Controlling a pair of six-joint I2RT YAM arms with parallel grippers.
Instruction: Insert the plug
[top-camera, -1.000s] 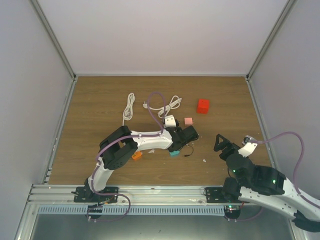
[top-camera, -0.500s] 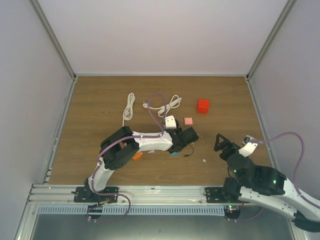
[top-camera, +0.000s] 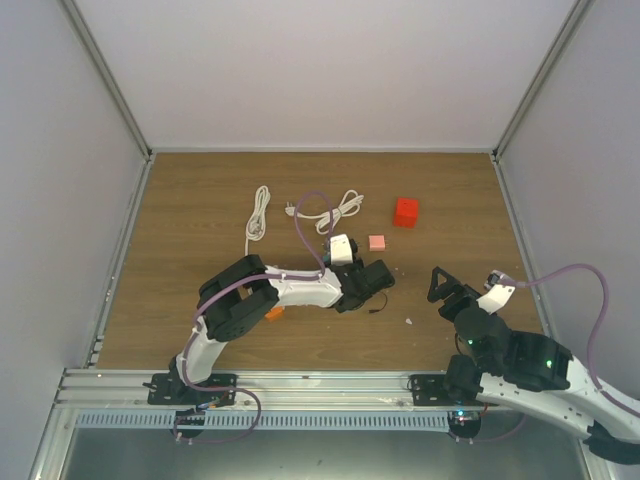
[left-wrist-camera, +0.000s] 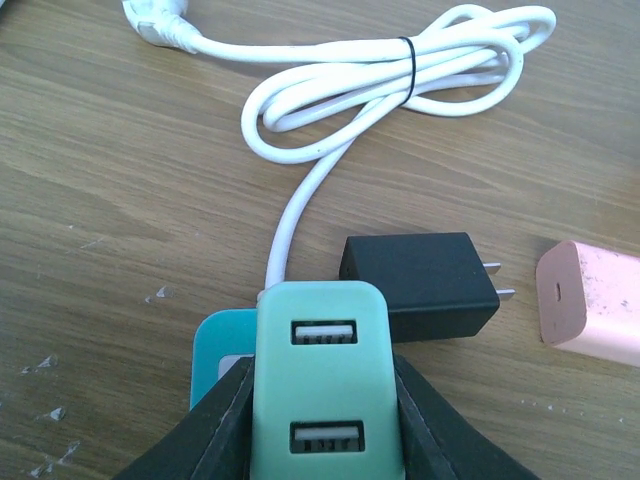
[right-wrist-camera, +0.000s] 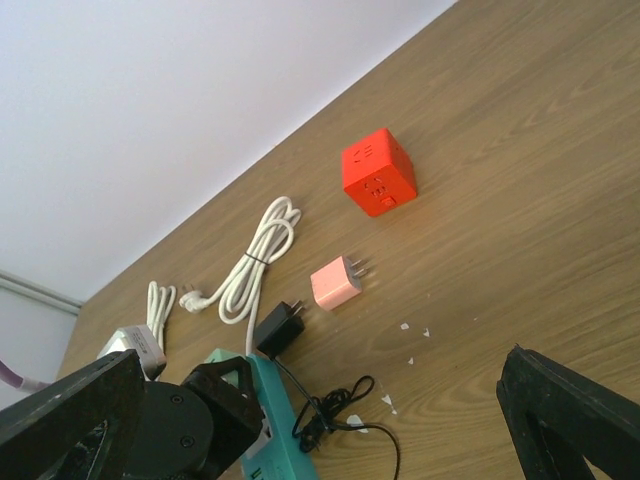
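1. left gripper (left-wrist-camera: 325, 405): the jaws are closing part-way around the end of a teal power strip (left-wrist-camera: 325, 365). each finger is pressing one long side, and the strip's two usb ports are facing the wrist camera.
2. left arm: it is reaching low over the table (top-camera: 180, 250) toward the right, elbow bent near the left, wrist sitting about mid-table.
3. the plug (left-wrist-camera: 420, 285): it is lying flat on the table just beyond the strip's far end, prongs pointing toward a pink adapter (left-wrist-camera: 590, 315). cannot tell whether plug and strip are touching. neither gripper is holding it.
4. a thin black wire (right-wrist-camera: 330, 410) is lying tangled near the plug, beside the strip.
5. a coiled white cord (left-wrist-camera: 400, 85) is lying farther out, one strand running toward the strip.
6. right gripper (top-camera: 441, 282): the jaws are standing wide apart, fingers (right-wrist-camera: 580, 410) at the view's edges with nothing between them.
7. right arm: it is sitting folded at the near right, gripper off the table, aiming far-left.
8. a red cube (right-wrist-camera: 378, 172) is resting a short way beyond and a little right of the pink adapter, not touching it.
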